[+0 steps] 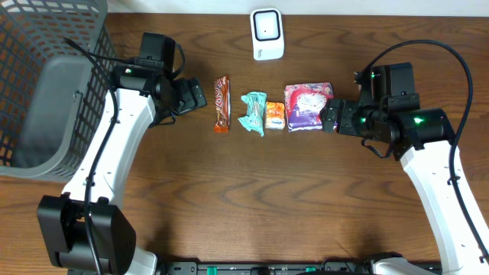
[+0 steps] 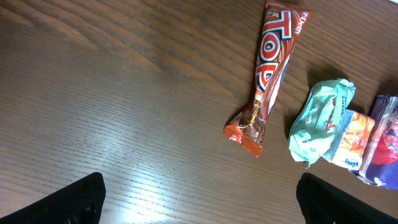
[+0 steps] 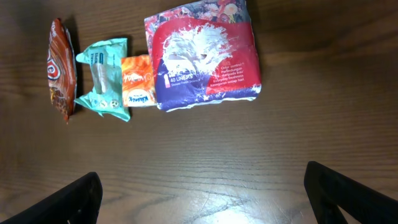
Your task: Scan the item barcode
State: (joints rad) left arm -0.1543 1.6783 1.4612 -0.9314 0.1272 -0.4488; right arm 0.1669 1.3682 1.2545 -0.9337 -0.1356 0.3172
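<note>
Left gripper (image 1: 199,96) and right gripper (image 1: 328,116): both empty, jaws wide. Left sits near the chocolate bar (image 1: 221,104), right just beside the liner pack (image 1: 308,106). The items lie in a row between them mid-table: bar, teal packet (image 1: 253,112), orange packet (image 1: 274,115), liner pack; the last three touch. Can't tell which gets scanned. All look light, with crinkly film that's likely slippery. The bar looks stiffest, so pinch across its narrow middle. The liner pack looks squashy, so take a short edge. No barcode visible. White scanner (image 1: 267,34) is at the far edge, well apart. Wood table (image 1: 252,206) is flat and glossy. Grey mesh basket (image 1: 23,61) at left.
</note>
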